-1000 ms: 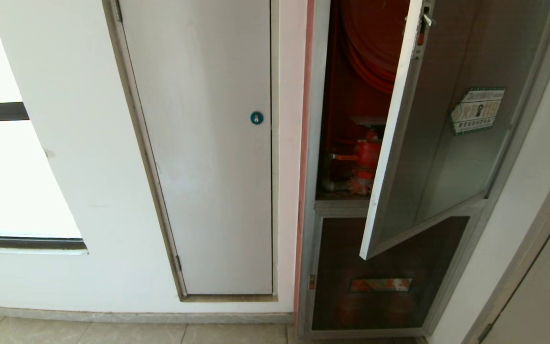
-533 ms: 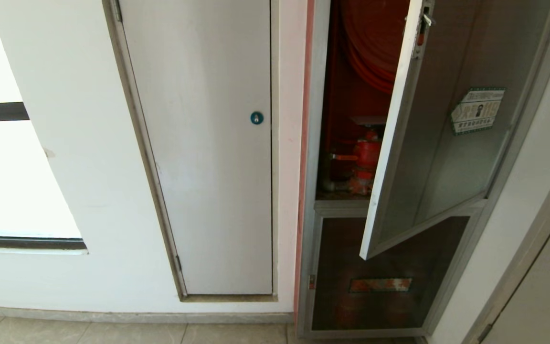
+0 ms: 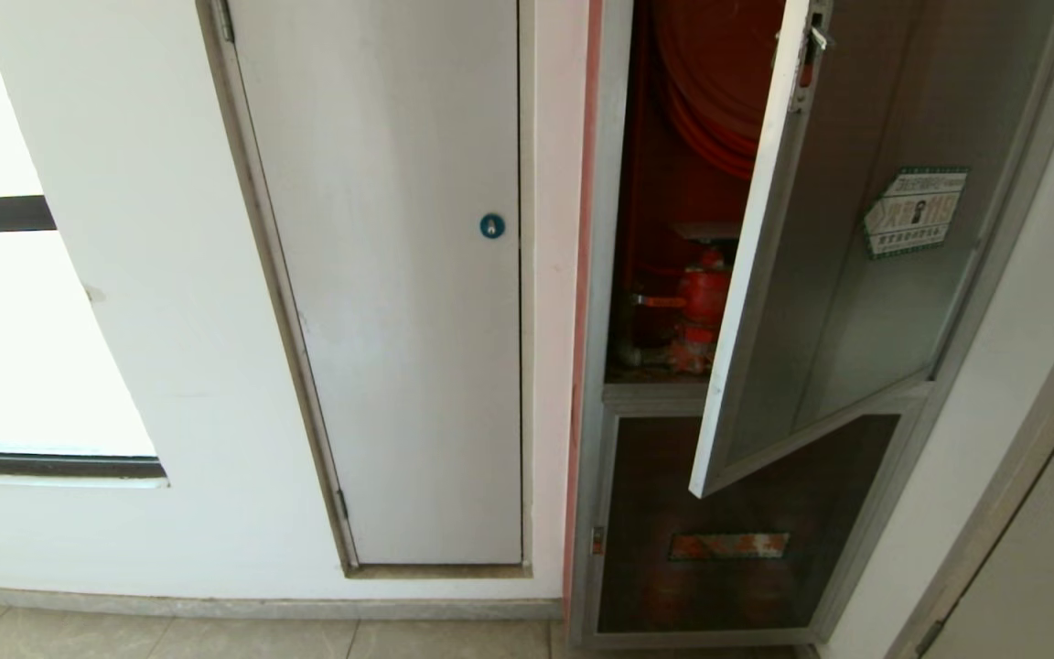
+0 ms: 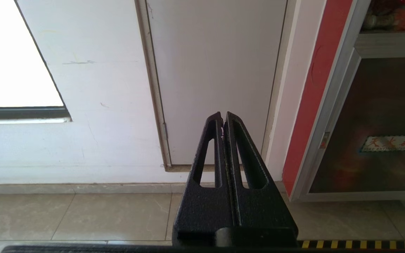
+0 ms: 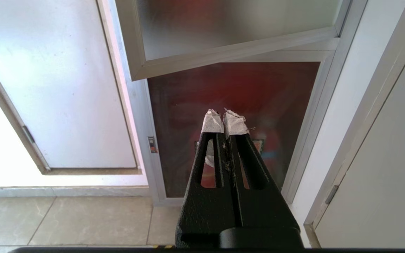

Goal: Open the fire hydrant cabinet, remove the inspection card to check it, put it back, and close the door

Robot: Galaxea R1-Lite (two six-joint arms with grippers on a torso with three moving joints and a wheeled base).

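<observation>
The fire cabinet (image 3: 596,275) stands in the wall with its silver frame and red inside showing. Its door (image 3: 843,275), a dark glass pane in a silver frame, hangs partly open, swung out towards the room on its right-hand hinges, so its free edge juts forward over the lower part of the cabinet. A white sticker with a green border (image 3: 914,212) sits on the glass. Through the gap I can see the red hose reel (image 3: 710,82) high up and the red valve (image 3: 701,307) lower down, standing on the cabinet's shelf. I cannot make out any inspection card in there.

Below the shelf is a smaller dark glass panel (image 3: 737,522), closed, with an orange-red label (image 3: 728,546) across it.

To the left of the cabinet, a plain white panel (image 3: 399,302) with a small round blue lock (image 3: 491,226) is set in the white wall. Pale floor tiles (image 3: 216,639) run along the bottom.

Neither arm reaches the cabinet. The left gripper (image 4: 223,117) hangs low, well away from the wall, pointing at the white panel, its black fingers pressed together with nothing between them. The right gripper (image 5: 223,116) hangs low too, facing the lower glass panel beneath the open door's corner; its tape-wrapped fingertips (image 5: 212,123) meet, holding nothing.
</observation>
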